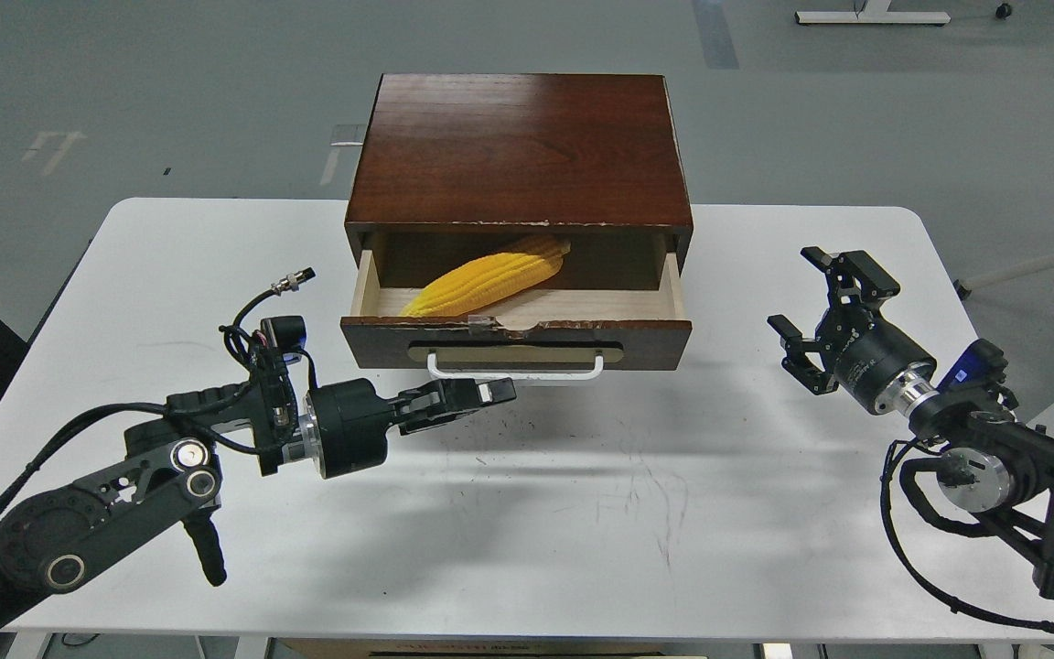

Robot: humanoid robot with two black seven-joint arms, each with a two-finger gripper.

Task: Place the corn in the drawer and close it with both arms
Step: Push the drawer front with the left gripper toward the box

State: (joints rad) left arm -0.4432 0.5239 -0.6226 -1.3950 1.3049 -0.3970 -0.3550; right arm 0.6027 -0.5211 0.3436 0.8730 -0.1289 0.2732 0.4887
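Note:
The yellow corn lies slantwise inside the open drawer, its tip toward the front left corner. The drawer sticks out of the dark wooden cabinet on the white table. Its white bar handle faces me. My left gripper is just below and in front of the handle's left part, fingers close together and empty. My right gripper is open and empty, to the right of the drawer and apart from it.
The cabinet stands at the table's far middle. Both arms reach in over the table's front corners, with cables hanging from them. A white table base stands on the grey floor far behind.

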